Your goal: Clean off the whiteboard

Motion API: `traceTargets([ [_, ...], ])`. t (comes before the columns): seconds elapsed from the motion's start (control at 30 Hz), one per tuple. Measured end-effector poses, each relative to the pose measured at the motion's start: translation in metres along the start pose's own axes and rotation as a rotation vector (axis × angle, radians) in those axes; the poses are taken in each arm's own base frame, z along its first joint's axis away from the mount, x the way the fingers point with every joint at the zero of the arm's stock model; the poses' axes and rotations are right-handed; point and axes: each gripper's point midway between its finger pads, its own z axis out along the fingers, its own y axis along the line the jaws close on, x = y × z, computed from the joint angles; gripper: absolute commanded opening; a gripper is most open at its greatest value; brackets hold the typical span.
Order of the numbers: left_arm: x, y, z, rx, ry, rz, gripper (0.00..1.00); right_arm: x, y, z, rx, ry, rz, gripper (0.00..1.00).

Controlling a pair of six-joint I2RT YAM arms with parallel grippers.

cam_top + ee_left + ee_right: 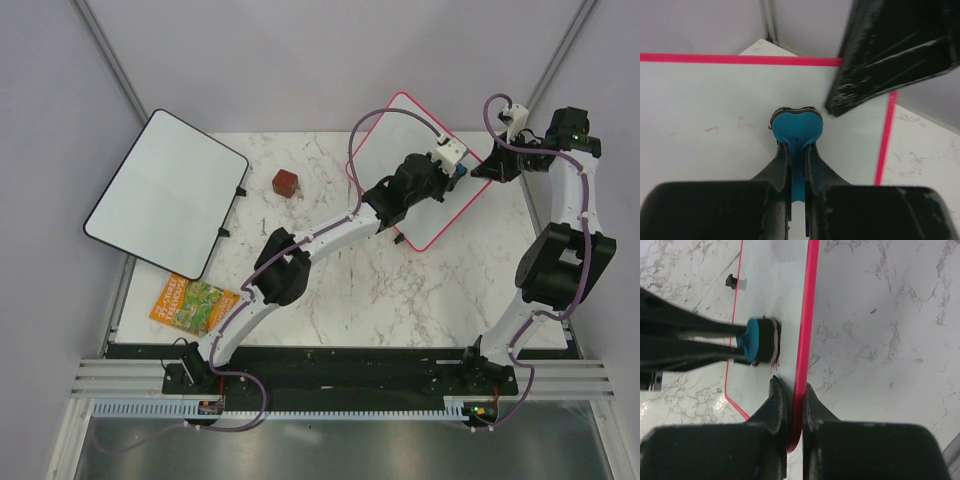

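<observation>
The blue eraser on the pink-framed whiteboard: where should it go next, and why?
Probably a short wipe toward the faint red smudges nearby: the left gripper holds the blue felt-faced eraser against the pink-framed whiteboard, while the right gripper clamps its edge.

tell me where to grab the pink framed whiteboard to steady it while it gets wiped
Grip the whiteboard by the thin pink rim on its right edge, coming from outside the board, one finger on each face. It is a thin flat panel, so only an edge fits a pincer, and the face stays free for the eraser. The right pincer clamps there now.
</observation>
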Motion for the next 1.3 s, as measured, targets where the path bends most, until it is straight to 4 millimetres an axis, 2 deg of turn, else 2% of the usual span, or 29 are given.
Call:
traceTargets([
  [0.1,-0.005,-0.032,-0.001,0.037,-0.009,0.006,0.02,0.000,0.001,0.000,-0.008,-0.003,-0.011,0.00],
  [0.13,-0.005,-0.036,-0.001,0.026,-0.007,0.010,0.02,0.001,0.002,0.000,-0.010,0.000,-0.013,0.00],
  [0.43,-0.005,-0.029,-0.002,-0.037,-0.001,-0.010,0.02,-0.001,0.002,-0.001,-0.016,-0.010,-0.034,0.00],
  [0.67,-0.006,-0.009,-0.001,-0.051,0.002,-0.134,0.02,-0.004,0.002,0.001,-0.018,-0.019,-0.051,0.00],
  [0.77,-0.007,0.012,-0.001,-0.062,-0.004,-0.202,0.02,-0.005,0.002,0.002,-0.017,-0.019,-0.055,0.00],
  [0.93,-0.004,0.070,-0.004,-0.145,-0.007,-0.268,0.02,-0.005,0.003,0.003,-0.017,-0.014,-0.052,0.00],
  [1.1,0.008,0.123,-0.012,-0.241,0.012,-0.322,0.02,-0.005,0.006,0.002,-0.020,-0.012,-0.049,0.00],
  [1.2,0.020,0.139,-0.015,-0.276,0.031,-0.342,0.02,-0.005,0.006,0.001,-0.018,-0.009,-0.047,0.00],
  [1.3,0.033,0.142,-0.016,-0.303,0.043,-0.344,0.02,-0.004,0.006,0.001,-0.013,-0.003,-0.040,0.00],
])
